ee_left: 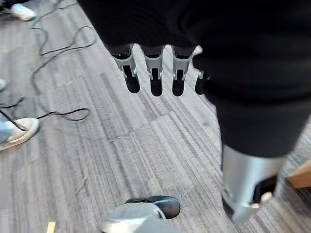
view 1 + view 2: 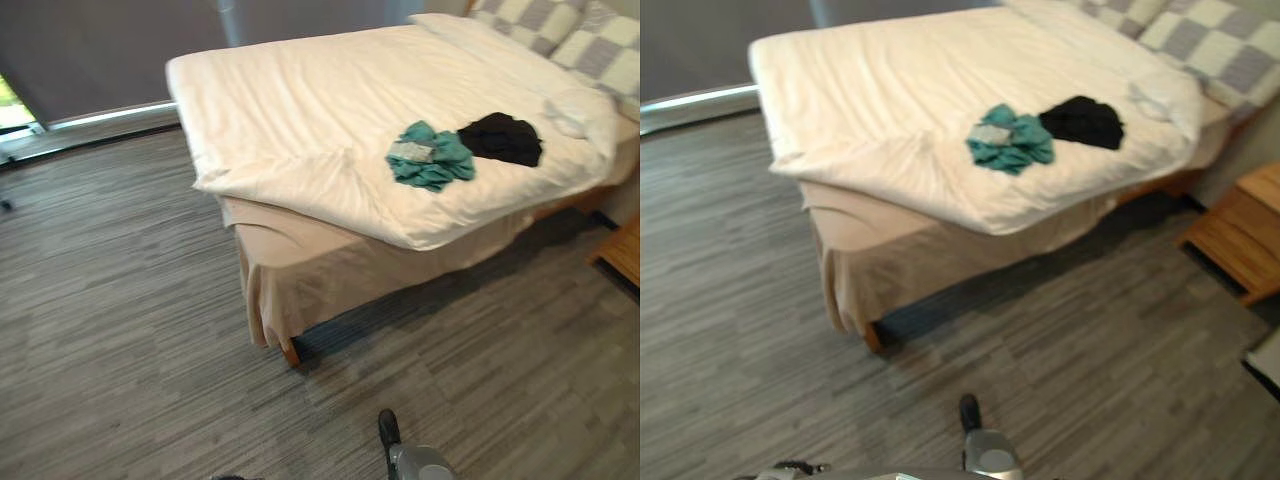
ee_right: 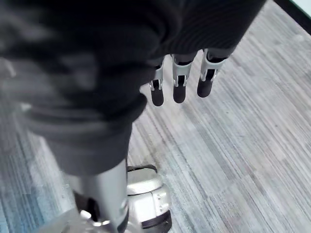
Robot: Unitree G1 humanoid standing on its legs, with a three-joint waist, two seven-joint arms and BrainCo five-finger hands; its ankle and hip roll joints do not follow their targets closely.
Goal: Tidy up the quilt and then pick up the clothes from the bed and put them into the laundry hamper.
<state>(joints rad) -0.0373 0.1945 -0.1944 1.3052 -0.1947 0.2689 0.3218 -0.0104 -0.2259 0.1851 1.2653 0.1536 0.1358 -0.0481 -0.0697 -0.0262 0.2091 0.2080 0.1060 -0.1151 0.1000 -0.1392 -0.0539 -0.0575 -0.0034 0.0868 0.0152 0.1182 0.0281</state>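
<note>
While both hands hang over bare floor, short of the bed (image 2: 270,290), nothing is held: the left hand (image 1: 155,73) and the right hand (image 3: 180,80) each show fingers straight and relaxed, touching nothing. Nearest on the bed, the quilt (image 2: 300,110) is folded back from the near corner and overhangs the side edge, rumpled there; it looks soft, bulky and light, best taken by that loose edge and drawn flat. Farther along the same side edge lie the teal clothes (image 2: 432,155) and, just beyond and touching them, the black clothes (image 2: 502,138). Both are limp heaps, probably light; bunching a handful at each middle should lift them.
</note>
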